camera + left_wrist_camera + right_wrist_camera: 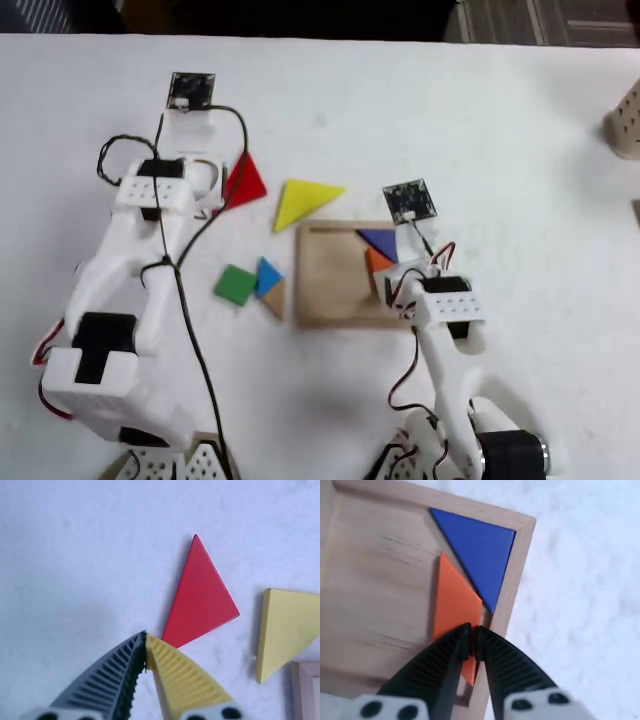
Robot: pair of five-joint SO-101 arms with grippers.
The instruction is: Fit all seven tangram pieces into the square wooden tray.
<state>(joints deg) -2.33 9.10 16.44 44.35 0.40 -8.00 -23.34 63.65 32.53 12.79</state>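
Right tool (472, 633) over orange piece (452, 600), wooden tray (375, 580)

Right gripper (471, 639): jaws closed, tips over near end of orange piece (452, 605). Orange piece lies flat in wooden tray (370, 580), edge against blue triangle (480, 550) in far right corner. White table (580, 580) right of rim.

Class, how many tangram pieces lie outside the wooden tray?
5: red triangle and yellow triangle beyond the tray's far-left corner; green square, light blue triangle and tan triangle clustered touching, left of the tray. The left arm may hide others.
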